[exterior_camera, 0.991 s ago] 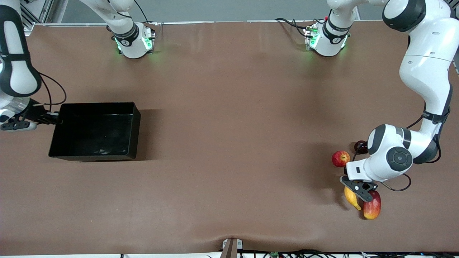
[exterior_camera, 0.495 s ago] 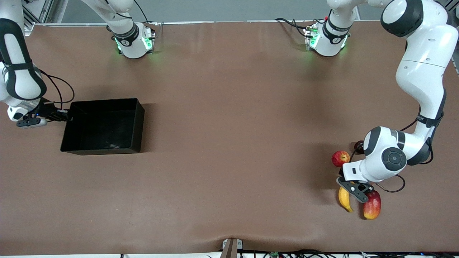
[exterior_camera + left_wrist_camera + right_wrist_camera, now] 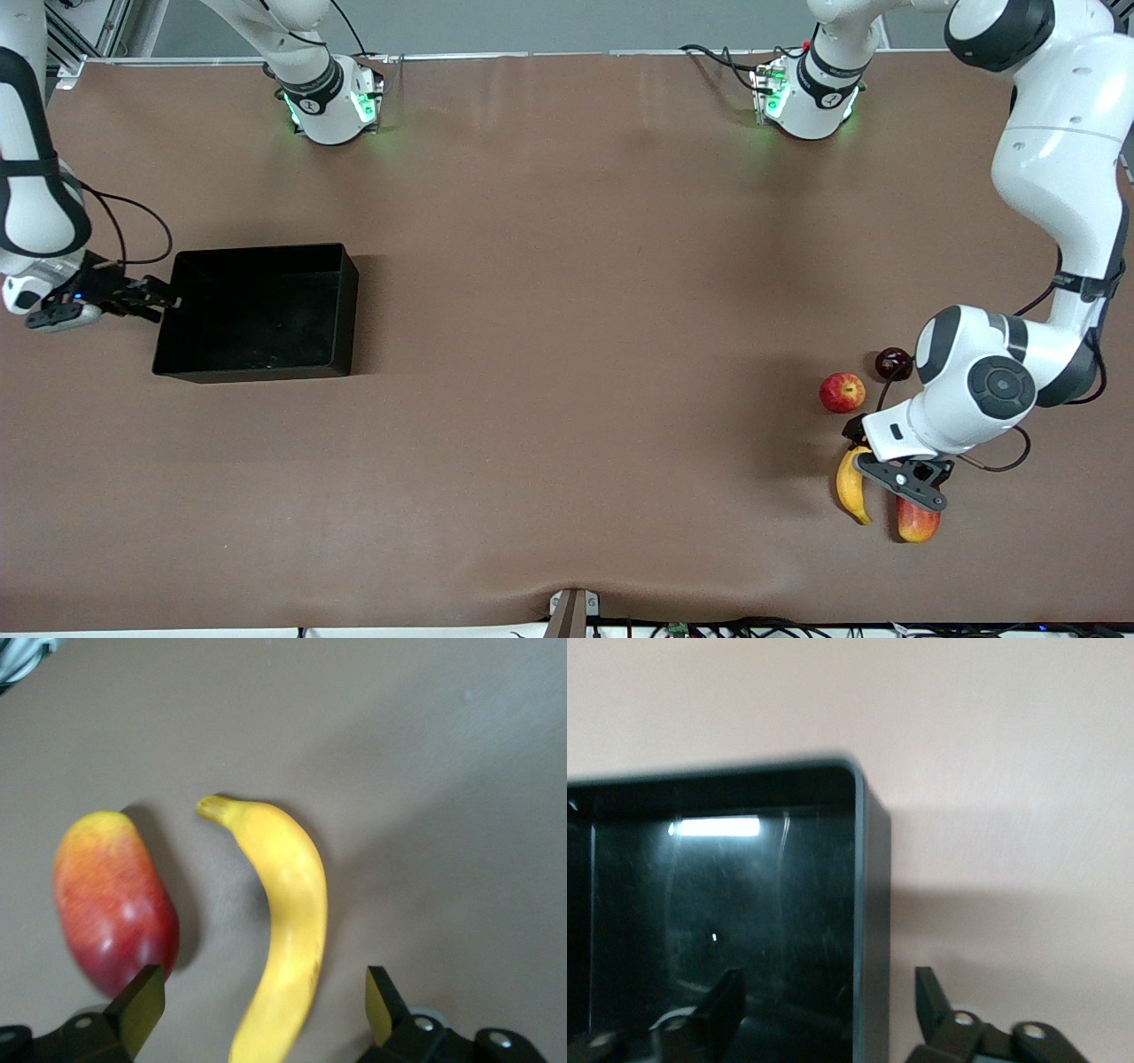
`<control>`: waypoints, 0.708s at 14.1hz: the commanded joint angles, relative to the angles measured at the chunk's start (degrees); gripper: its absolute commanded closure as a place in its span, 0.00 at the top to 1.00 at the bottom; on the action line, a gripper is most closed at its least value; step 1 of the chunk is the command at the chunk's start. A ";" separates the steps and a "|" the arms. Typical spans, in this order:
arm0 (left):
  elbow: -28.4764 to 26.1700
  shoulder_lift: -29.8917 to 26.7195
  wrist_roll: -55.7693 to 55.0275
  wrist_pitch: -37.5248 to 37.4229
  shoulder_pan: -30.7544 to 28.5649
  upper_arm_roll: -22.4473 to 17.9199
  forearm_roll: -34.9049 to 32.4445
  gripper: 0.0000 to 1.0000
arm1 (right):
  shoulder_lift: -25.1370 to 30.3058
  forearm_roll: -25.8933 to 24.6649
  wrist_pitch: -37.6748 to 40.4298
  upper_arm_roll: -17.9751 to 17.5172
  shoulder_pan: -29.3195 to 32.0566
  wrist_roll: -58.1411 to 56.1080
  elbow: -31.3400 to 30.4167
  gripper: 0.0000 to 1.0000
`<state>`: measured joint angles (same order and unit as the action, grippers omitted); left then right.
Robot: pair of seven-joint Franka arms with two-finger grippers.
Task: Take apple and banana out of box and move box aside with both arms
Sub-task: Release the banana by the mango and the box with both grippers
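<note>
Seemingly near the end: the box [image 3: 257, 312] sits empty at my right arm's end of the table, the banana [image 3: 851, 486] and apple [image 3: 842, 392] out at my left arm's end. My left gripper [image 3: 266, 1014] hangs over the banana, jaws spread wide, holding nothing. My right gripper [image 3: 829, 1003] straddles the box wall, jaws apart, not pinching. Next, I judge, my right arm draws back from the box and my left moves on to another fruit.
</note>
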<state>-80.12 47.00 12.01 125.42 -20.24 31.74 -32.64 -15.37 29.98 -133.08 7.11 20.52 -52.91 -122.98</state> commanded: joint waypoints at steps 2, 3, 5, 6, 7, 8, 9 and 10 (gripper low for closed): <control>-1.96 -10.41 -6.45 -10.79 -1.12 1.66 4.94 1.00 | 0.60 -8.58 1.15 -0.08 -3.99 -0.52 8.70 1.00; -3.10 -13.74 -9.26 -13.77 -0.95 1.66 5.04 1.00 | 0.60 -11.93 1.15 -0.08 -4.60 0.35 10.90 1.00; -3.37 -18.24 -12.53 -19.05 -0.85 1.75 5.39 1.00 | 0.60 -16.87 1.42 -0.08 -6.01 3.24 13.29 1.00; -3.37 -19.83 -12.46 -21.51 -1.29 1.84 6.00 1.00 | 0.78 -17.67 2.72 -0.08 -7.06 4.47 14.17 1.00; -3.20 -21.67 -12.63 -23.36 -1.47 1.84 7.75 1.00 | 0.95 -17.85 5.87 0.01 -8.46 6.40 16.00 1.00; -3.20 -23.86 -12.80 -24.25 -2.08 1.75 10.55 1.00 | 0.87 -17.94 9.29 0.10 -9.87 9.73 18.54 1.00; -3.29 -25.89 -13.15 -24.70 -2.61 1.66 13.10 1.00 | 0.61 -18.20 12.98 0.01 -11.27 12.81 21.18 1.00; -3.29 -27.82 -13.68 -25.40 -3.22 1.66 14.87 1.00 | 0.60 -19.25 16.15 0.01 -12.59 16.40 23.47 1.00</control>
<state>-80.80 24.32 -0.46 100.96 -21.73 33.52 -21.39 -14.89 13.29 -122.56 6.79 10.54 -42.99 -104.10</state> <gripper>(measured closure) 0.000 0.000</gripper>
